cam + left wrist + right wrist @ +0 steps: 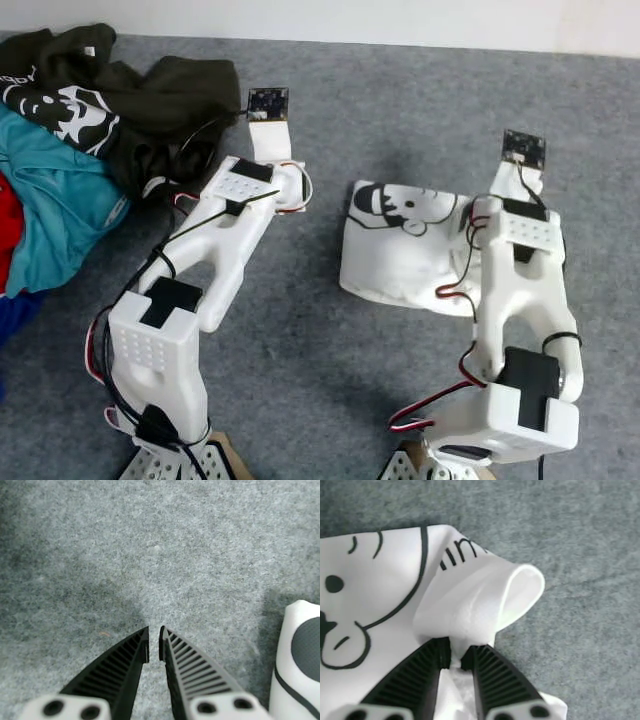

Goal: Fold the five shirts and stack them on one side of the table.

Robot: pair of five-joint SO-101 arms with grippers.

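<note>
White shirt fold pinched in right jaws per wrist cam; left jaws near-shut, empty.

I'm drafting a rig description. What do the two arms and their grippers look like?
The left arm and right arm are white plastic shells with black motor blocks at the joints and red, black and white cables looped alongside. A small dark camera board sits on each wrist. The left gripper and right gripper have black ribbed fingers tapering to points, on white bases.
</note>
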